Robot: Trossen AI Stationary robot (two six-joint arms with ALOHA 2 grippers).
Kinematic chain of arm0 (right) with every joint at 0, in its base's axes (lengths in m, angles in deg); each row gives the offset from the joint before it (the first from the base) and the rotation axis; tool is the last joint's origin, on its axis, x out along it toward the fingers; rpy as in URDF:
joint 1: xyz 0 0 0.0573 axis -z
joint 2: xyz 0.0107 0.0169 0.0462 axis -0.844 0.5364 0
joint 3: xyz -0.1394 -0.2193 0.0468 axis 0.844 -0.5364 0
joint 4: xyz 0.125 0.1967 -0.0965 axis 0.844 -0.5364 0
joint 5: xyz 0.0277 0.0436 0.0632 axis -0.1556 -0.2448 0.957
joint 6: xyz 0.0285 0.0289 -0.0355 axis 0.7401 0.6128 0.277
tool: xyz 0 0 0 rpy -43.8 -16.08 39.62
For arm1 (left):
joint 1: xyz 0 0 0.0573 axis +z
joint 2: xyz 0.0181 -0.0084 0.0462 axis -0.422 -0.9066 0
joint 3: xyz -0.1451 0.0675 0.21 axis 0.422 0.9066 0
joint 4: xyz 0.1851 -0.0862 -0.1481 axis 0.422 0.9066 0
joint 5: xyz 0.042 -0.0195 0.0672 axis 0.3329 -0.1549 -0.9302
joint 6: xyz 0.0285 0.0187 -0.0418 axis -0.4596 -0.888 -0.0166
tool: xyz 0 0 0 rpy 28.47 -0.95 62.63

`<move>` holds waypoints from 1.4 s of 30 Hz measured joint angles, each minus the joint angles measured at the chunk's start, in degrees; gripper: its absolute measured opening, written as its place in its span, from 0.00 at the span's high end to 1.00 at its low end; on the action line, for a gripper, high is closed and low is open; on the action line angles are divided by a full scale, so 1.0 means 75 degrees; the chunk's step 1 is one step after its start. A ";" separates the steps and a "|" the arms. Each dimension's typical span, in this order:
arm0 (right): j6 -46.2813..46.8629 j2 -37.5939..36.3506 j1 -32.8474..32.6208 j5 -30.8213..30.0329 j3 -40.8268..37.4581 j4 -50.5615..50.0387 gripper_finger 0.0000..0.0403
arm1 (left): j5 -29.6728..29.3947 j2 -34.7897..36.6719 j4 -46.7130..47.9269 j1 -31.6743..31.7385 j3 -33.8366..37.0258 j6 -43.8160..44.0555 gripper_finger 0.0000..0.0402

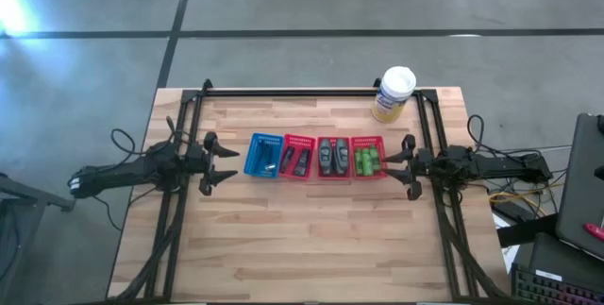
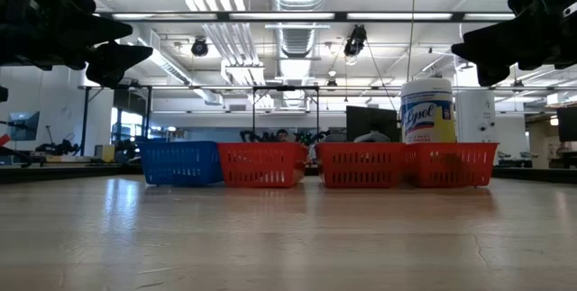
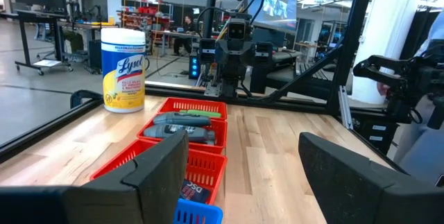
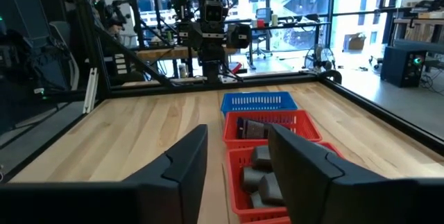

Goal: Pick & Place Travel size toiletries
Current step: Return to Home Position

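Note:
Four mesh baskets stand in a row mid-table: a blue one (image 1: 263, 155) with a small item inside, a red one (image 1: 298, 157) with dark packets, a red one (image 1: 332, 157) with grey oval pieces (image 4: 258, 166), and a red one (image 1: 367, 157) with green bottles (image 1: 366, 161). My left gripper (image 1: 223, 162) is open and empty, raised left of the blue basket. My right gripper (image 1: 399, 164) is open and empty, raised right of the green-bottle basket.
A white-lidded yellow-labelled canister (image 1: 393, 93) stands at the table's far right. Black frame rails (image 1: 311, 93) run along the far edge and both sides. Bare wood lies between the baskets and the near edge (image 1: 302, 248).

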 joint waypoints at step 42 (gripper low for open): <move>0.0005 0.0000 0.0000 0.0002 0.0000 0.0000 0.58 | 0.0000 0.0001 0.0002 0.0000 0.0000 0.0000 0.30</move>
